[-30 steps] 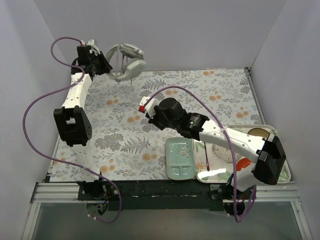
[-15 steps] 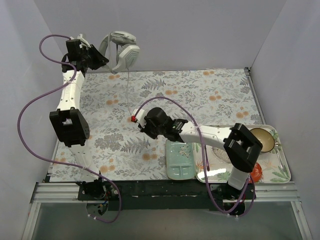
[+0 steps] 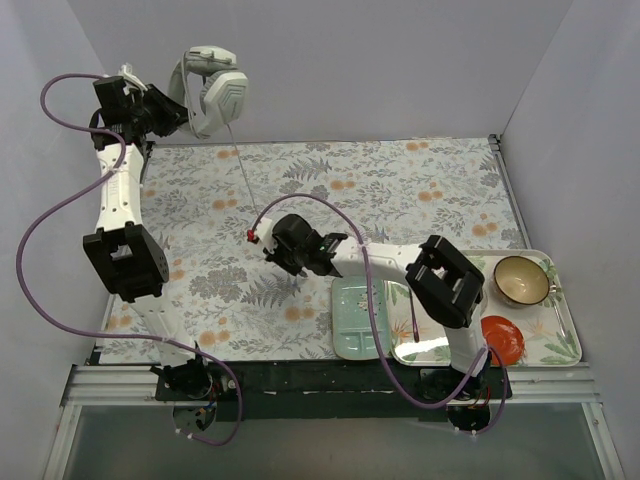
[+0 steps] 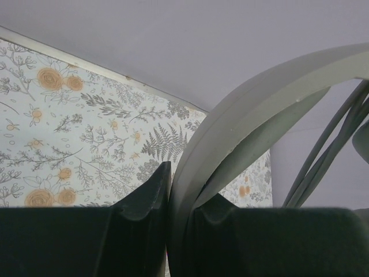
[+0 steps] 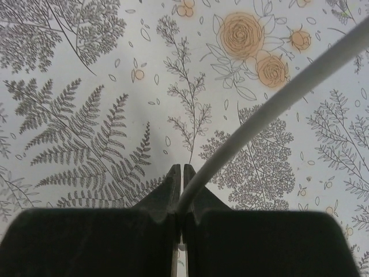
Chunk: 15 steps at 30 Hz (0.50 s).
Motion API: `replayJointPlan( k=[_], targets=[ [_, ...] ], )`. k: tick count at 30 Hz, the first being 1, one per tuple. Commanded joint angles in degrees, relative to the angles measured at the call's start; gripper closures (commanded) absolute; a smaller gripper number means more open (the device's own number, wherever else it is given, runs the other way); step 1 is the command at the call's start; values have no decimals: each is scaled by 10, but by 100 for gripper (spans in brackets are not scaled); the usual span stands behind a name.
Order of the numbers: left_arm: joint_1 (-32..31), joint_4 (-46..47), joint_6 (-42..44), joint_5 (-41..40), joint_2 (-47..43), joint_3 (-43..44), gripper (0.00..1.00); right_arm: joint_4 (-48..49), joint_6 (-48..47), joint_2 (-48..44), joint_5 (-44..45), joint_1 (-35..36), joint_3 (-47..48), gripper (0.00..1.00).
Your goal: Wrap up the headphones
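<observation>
Nearest you, your right gripper (image 5: 182, 173) sits low over the floral cloth (image 5: 86, 86) at mid-table. Its two fingers are pressed together on the thin grey cord (image 5: 271, 109). In the right wrist view, the cord leaves the pinch at the fingertips and runs up and away to the right.

From overhead, the cord rises in a straight line from that gripper toward the far left corner. There the headphones (image 3: 212, 85) hang in the air in front of the back wall (image 3: 400, 60), well above the cloth.

Your left gripper (image 4: 181, 190) holds them. Its fingers are clamped on the wide headband (image 4: 259, 109), one on each face of the band. The ear cups (image 3: 225, 98) hang to the right of the fingers. Several strands of cord pass beside the band at the right edge of the left wrist view.
</observation>
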Motion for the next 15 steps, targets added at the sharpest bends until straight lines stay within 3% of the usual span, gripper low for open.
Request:
replayJointPlan(
  k=[1, 8, 15],
  targets=[
    [3, 62, -73, 39, -68, 8, 100, -31, 9, 30, -16, 32, 89, 99],
    [-2, 80, -75, -25, -80, -37, 100, -145, -12, 118, 6, 101, 269, 99],
    [-63, 116, 55, -206, -97, -134, 100, -235, -42, 140, -11, 151, 392, 99]
  ],
)
